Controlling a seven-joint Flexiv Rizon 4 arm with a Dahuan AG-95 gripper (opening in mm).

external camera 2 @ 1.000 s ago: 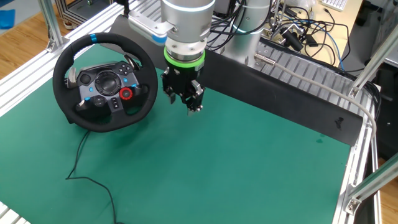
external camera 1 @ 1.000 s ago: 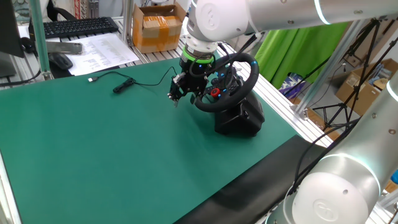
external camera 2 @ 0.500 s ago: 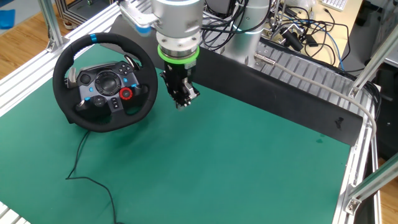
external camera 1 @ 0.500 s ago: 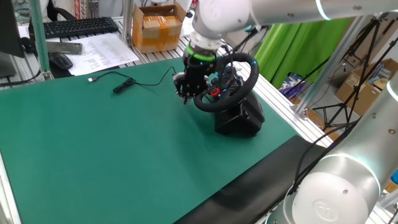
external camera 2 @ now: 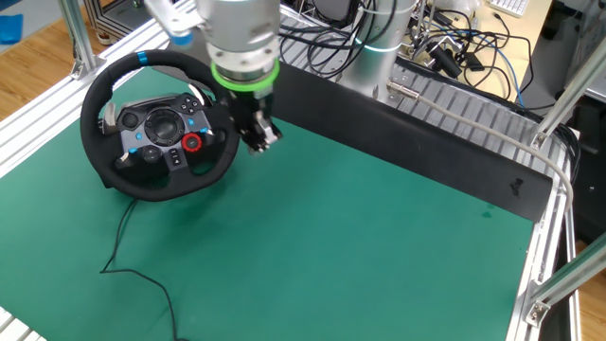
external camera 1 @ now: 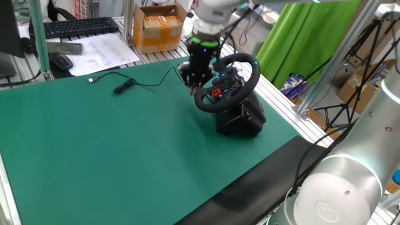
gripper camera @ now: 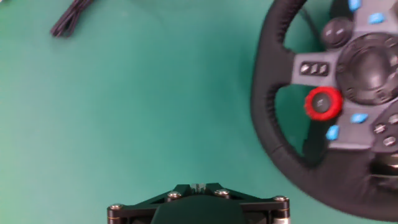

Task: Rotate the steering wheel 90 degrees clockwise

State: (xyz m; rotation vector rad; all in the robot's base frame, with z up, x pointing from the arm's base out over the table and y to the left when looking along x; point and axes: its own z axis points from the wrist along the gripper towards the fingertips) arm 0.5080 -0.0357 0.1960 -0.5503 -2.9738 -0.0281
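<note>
The black steering wheel [external camera 2: 161, 123] stands tilted on its boxy base [external camera 1: 240, 117] at the mat's edge, with a blue mark at the top of its rim and a red button [external camera 2: 191, 143] low on the hub. It also shows in one fixed view [external camera 1: 228, 80] and in the hand view [gripper camera: 273, 118]. My gripper [external camera 2: 258, 142] hangs right beside the wheel's rim, well above the mat [external camera 2: 360, 246]. Its fingers look closed together and hold nothing. In one fixed view the gripper [external camera 1: 191, 81] is in front of the rim's near side. The hand view shows the gripper body [gripper camera: 198, 202], the wheel and a cable bundle.
A thin black cable [external camera 1: 125, 85] runs over the mat toward the wheel; its bundle shows in the hand view [gripper camera: 71, 22]. A cardboard box [external camera 1: 156, 28], a keyboard [external camera 1: 78, 26] and papers lie beyond the mat. Aluminium frame rails [external camera 2: 473, 123] border the table.
My gripper has moved across the mat toward the wheel and now sits close beside its rim. The wheel has not turned.
</note>
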